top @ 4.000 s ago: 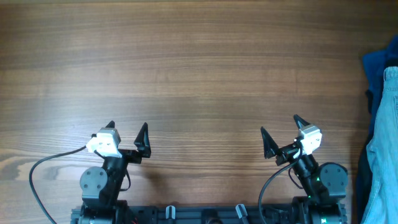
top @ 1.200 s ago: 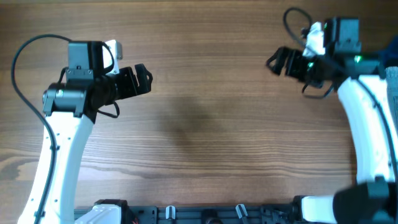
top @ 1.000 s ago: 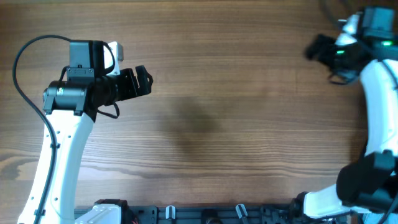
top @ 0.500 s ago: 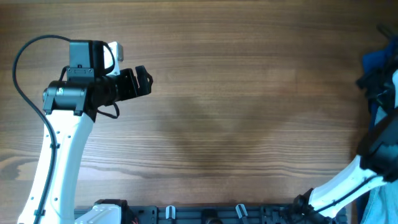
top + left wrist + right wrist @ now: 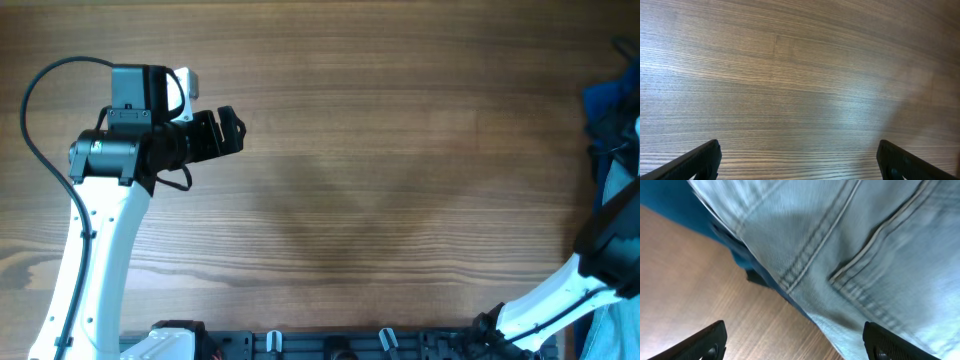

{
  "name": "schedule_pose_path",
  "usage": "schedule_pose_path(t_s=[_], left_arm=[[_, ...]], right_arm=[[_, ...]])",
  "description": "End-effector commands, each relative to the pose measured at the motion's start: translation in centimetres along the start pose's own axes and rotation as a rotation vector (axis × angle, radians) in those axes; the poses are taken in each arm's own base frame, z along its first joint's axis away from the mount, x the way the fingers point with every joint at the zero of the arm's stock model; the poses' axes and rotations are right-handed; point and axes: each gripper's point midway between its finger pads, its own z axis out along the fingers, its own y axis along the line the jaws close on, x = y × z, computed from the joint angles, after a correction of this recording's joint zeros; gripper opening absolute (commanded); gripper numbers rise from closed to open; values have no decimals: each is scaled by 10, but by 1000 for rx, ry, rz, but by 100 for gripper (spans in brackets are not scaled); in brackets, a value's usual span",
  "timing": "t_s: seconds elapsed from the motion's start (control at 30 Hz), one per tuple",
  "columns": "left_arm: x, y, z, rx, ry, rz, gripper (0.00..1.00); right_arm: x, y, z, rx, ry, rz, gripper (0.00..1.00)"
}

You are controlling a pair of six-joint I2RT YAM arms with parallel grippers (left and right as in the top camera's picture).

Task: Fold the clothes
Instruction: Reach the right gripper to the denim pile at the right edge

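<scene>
The light blue denim shorts (image 5: pixel 850 245) fill most of the right wrist view, showing a stitched pocket and seams. In the overhead view only a strip of them (image 5: pixel 604 332) shows at the right edge, partly under my right arm (image 5: pixel 610 240). My right gripper (image 5: pixel 800 345) is open and empty, hovering just over the shorts' edge where they meet the table; it is at the right edge in the overhead view. My left gripper (image 5: pixel 230 130) is open and empty over bare wood at the left, far from the shorts; it also shows in the left wrist view (image 5: pixel 800 165).
A dark navy fabric heap (image 5: pixel 603 108) lies at the far right edge beside and under the shorts, also showing in the right wrist view (image 5: pixel 670 200). The wooden table (image 5: pixel 380 150) spans the view. The arm bases stand along the front edge.
My right arm swung from the upper middle right out to the far right edge, over the shorts. My left arm has held still for the last second.
</scene>
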Motion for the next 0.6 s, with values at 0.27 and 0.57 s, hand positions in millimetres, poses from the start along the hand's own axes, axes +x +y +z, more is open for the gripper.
schedule_pose_path(t_s=[0.27, 0.57], left_arm=[[-9, -8, -9, 22, -41, 35, 100], [-8, -8, -9, 22, -35, 33, 100]], right_arm=[[-8, -23, 4, 124, -26, -21, 88], [11, -27, 29, 175, 37, -48, 84]])
